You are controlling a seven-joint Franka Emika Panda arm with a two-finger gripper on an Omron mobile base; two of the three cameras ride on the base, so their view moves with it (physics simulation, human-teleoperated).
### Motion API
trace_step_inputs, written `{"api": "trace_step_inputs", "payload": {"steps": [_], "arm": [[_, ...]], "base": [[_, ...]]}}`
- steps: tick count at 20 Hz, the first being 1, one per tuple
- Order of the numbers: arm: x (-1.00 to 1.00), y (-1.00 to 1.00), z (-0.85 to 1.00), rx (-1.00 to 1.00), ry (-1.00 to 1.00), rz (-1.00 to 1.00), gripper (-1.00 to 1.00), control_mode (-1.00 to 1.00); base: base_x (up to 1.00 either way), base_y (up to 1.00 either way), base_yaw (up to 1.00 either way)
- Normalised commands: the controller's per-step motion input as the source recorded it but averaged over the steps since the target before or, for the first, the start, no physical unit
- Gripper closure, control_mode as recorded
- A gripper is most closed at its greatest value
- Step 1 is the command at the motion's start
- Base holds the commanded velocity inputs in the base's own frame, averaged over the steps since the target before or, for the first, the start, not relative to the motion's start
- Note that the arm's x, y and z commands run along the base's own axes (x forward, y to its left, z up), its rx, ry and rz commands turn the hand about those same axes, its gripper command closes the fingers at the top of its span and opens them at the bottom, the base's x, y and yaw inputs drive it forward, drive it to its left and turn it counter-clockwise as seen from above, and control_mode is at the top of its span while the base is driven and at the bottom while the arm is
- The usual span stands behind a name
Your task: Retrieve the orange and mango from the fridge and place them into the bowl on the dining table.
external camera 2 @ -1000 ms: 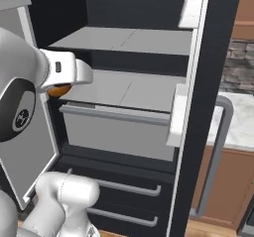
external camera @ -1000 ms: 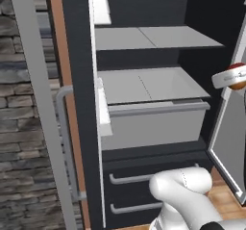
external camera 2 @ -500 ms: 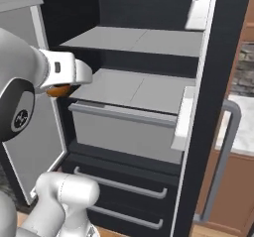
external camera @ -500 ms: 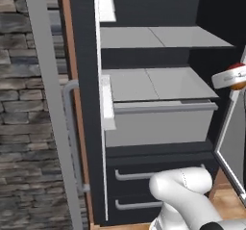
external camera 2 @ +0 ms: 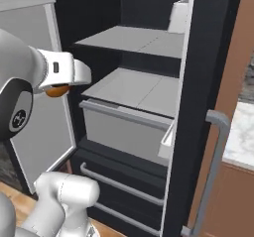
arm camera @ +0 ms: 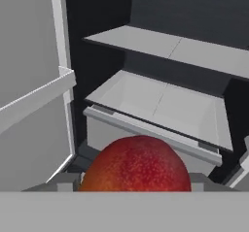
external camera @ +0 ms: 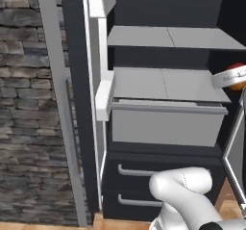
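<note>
Clearly the pincer [arm camera: 136, 190] is clamped on the mango [arm camera: 135, 164], a red-blushed fruit seated between its tips and held in the air just outside the open fridge [external camera: 168, 46]. Beyond it lie two bare grey shelves [arm camera: 170, 102], with dark handled drawers [external camera 2: 119, 186] beneath.

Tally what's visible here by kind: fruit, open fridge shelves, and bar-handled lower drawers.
Fruit: 1, the mango in the gripper
Shelves in the fridge: 2, upper shelf and lower shelf
Lower drawers: 2, top drawer and bottom drawer
Total: 5
</note>
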Motion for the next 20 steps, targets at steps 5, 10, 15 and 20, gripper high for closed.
{"api": "trace_step_inputs", "payload": {"steps": [5,10,15,20], "arm": [[0.00,0.00,0.00,0.00,0.00,0.00,1.00,1.00],[0.00,0.00,0.00,0.00,0.00,0.00,1.00,1.00],[0.00,0.00,0.00,0.00,0.00,0.00,1.00,1.00],[0.00,0.00,0.00,0.00,0.00,0.00,1.00,1.00]], "base": [[-0.26,-0.28,0.29],[-0.01,0.40,0.14],[-0.03,0.62,0.13],[-0.46,0.28,0.24]]}}
